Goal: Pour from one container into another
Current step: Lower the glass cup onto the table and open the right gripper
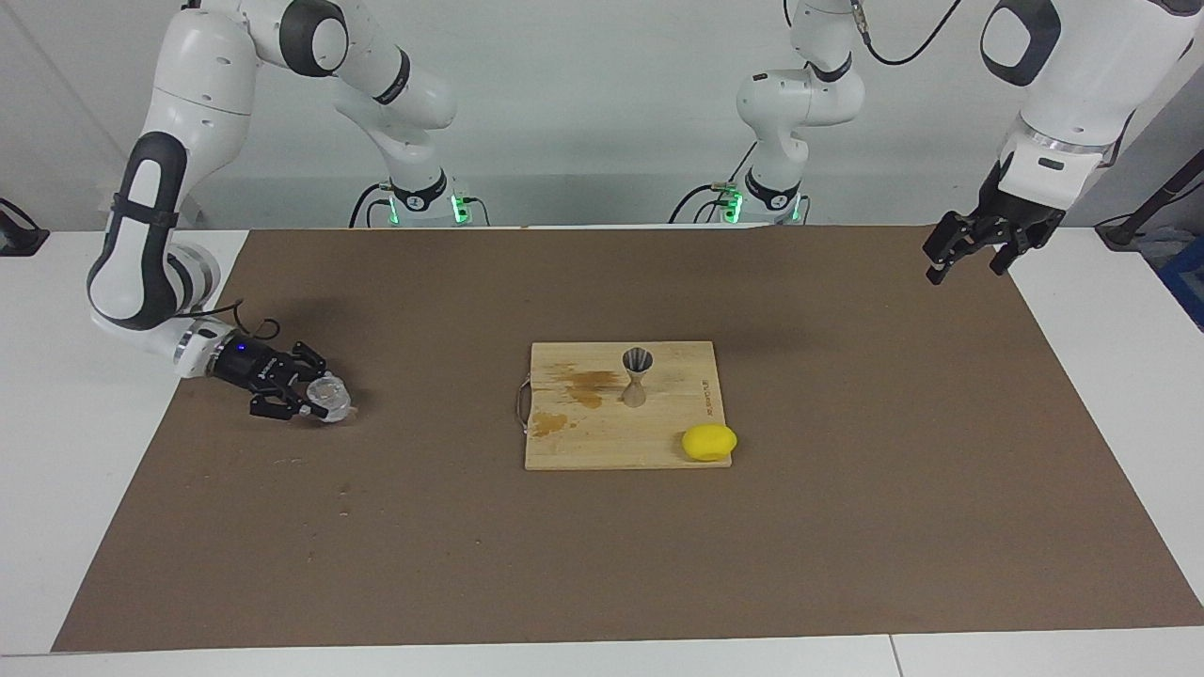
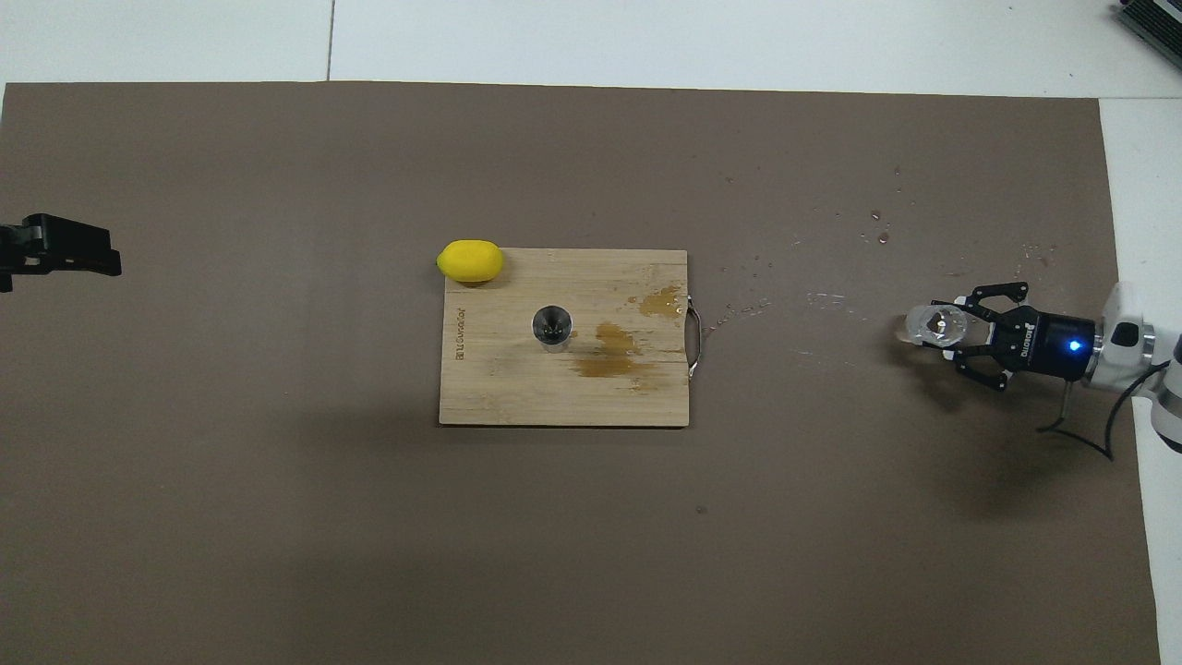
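One clear glass cup (image 1: 329,399) sits low over the brown mat (image 1: 847,527) at the right arm's end of the desk (image 1: 1110,376), clenched in the right pincer (image 1: 315,401), which reaches in almost level with the mat; whether the cup's base touches the mat I cannot tell. One metal jigger (image 1: 638,375) stands upright in the middle of the one wooden cutting board (image 1: 611,442), well apart from the cup, with only the board's stained part, its handle and bare mat between them. One yellow lemon (image 1: 709,442) lies at the board's corner farther from the robots, toward the left arm's end, partly hanging over the edge. Brown stains (image 1: 583,385) mark the board between the jigger and its metal handle (image 1: 519,404). A few droplets (image 2: 877,231) speckle the mat near the cup. The left pincer (image 1: 964,252) hangs released, high over the mat's edge at the left arm's end, waiting. Wide open mat surrounds the board on every side, and nothing stands between cup and jigger.
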Available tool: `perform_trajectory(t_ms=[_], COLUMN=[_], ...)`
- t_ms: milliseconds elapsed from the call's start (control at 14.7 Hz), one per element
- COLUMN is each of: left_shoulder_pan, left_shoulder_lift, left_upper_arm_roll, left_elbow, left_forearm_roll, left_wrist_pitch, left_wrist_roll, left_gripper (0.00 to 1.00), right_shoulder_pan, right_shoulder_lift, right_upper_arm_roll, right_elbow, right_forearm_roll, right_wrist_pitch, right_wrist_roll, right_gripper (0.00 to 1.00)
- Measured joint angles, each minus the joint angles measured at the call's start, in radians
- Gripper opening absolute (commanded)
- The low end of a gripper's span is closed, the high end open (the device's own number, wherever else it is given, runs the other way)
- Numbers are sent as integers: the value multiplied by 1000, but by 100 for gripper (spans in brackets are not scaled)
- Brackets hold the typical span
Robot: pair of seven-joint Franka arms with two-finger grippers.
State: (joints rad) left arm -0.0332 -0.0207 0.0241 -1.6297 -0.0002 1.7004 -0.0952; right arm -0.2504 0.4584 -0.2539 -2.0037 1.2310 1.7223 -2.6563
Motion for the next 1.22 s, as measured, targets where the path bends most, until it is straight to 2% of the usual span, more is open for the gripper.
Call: perform_trajectory(t_ms=[204, 272, 340, 680, 952, 1224], left_shoulder_pan=[-2, -3, -3, -3, -2, -2], left_shoulder_lift=[-6, -6, -6, -1, 17, 18], left_upper_arm_roll=[-5, -7, -8, -15, -21, -25], left_elbow=[0, 0, 0, -1, -2, 0], left_forearm_roll=[0, 0, 0, 0, 0, 0], left_wrist_pitch=[-9, -9, -9, -10, -11, -11], left_wrist_roll=[0, 0, 0, 0, 0, 0], left_gripper=[100, 100, 100, 100, 100, 100], right_shoulder_pan=[-3, -4, -5, -7, -4, 2], right_shoulder_lift=[14, 17, 18, 18, 14, -54], right_upper_arm_roll=[0, 0, 0, 0, 4, 8], right_elbow=[-9, -10, -10, -10, -6, 6], right_forearm_roll=[0, 0, 0, 0, 0, -3], right_wrist_pitch=[-7, -11, -13, -19, -68, -64], right_wrist_roll=[-16, -17, -18, -18, -3, 158], right_gripper=[0, 25, 99, 100, 100, 100])
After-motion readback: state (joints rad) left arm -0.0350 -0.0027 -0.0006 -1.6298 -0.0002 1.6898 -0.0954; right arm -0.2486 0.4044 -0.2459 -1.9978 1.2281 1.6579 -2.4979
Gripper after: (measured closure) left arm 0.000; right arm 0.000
